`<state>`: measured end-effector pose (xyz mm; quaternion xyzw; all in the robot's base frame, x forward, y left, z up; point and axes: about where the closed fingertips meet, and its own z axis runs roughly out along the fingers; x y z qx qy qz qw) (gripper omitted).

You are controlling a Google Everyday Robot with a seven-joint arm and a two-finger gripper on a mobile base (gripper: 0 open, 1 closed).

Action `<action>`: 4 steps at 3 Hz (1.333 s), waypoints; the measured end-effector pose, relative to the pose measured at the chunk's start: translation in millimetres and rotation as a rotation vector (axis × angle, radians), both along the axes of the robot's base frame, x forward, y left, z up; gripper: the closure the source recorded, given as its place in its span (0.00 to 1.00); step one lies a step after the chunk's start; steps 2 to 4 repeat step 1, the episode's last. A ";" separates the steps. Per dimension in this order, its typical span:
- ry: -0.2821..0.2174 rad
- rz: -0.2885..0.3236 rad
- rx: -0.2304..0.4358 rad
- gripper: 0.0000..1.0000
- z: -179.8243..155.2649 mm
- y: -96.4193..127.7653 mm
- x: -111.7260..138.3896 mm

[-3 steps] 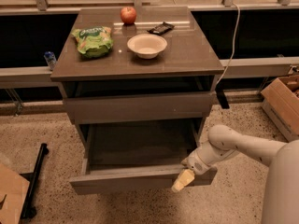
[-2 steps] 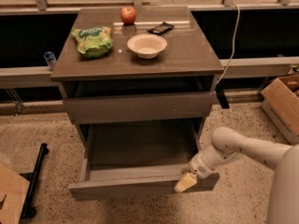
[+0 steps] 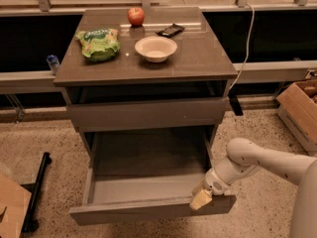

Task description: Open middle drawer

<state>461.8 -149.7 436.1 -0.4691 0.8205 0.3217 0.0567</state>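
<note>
The middle drawer [image 3: 129, 213] is pulled well out of the grey-brown cabinet [image 3: 198, 58], and its plain grey inside shows with nothing in it. My gripper [image 3: 202, 198] is at the right end of the drawer's front panel, with its yellowish tip on the top rim. The white arm [image 3: 257, 160] reaches in from the right. The drawer front above [image 3: 143, 114] is nearly closed, with a dark gap over it. Anything below the open drawer is hidden.
On the cabinet top are a red apple [image 3: 135, 16], a green snack bag [image 3: 99, 43], a white bowl [image 3: 155, 48] and a dark packet [image 3: 170, 30]. A cardboard box [image 3: 302, 108] stands at the right, a black stand [image 3: 37, 192] at the left.
The middle drawer has slid further out toward the camera. My gripper has moved with its front panel, down and slightly right.
</note>
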 end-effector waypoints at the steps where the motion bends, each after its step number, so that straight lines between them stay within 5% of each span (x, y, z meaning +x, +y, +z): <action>1: 0.011 0.010 -0.011 0.39 7.4 -4.7 -16.0; 4: 0.011 0.010 -0.011 0.39 7.4 -4.7 -16.0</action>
